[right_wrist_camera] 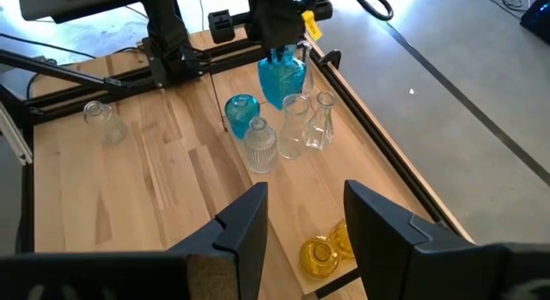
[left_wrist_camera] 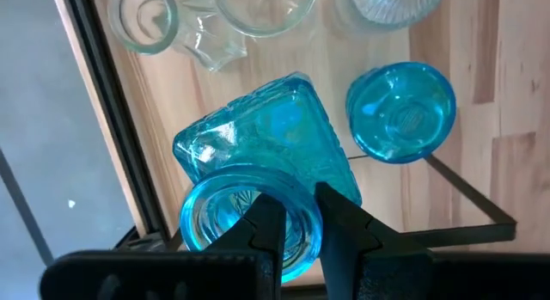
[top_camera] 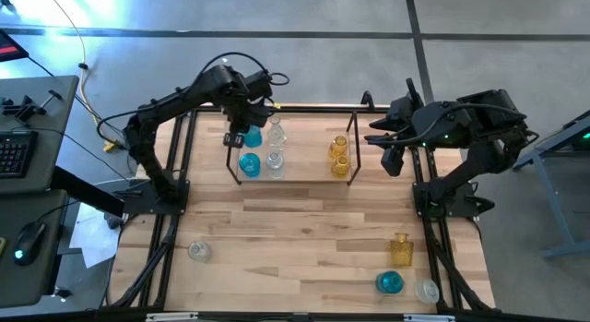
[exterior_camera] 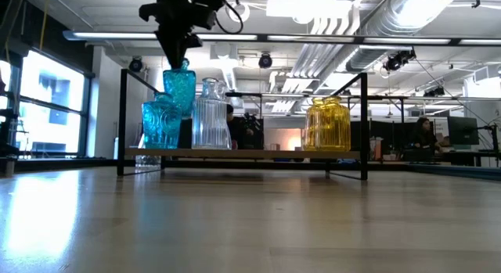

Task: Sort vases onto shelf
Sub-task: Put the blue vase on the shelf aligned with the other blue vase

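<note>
left hand point(left_wrist_camera: 296, 218) clamped on blue vase point(left_wrist_camera: 266, 145) rim | right hand point(right_wrist_camera: 305, 218) apart | shelf point(top_camera: 295, 179)

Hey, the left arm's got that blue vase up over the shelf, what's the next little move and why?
Probably lower it straight down. The left gripper is shut on the blue vase by its rim, and in the low view its base hangs above the shelf floor, behind the other blue vase.

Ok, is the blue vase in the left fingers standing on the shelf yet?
Not yet. The blue vase hangs upright from the left gripper, its base above the shelf floor in the low view.
</note>
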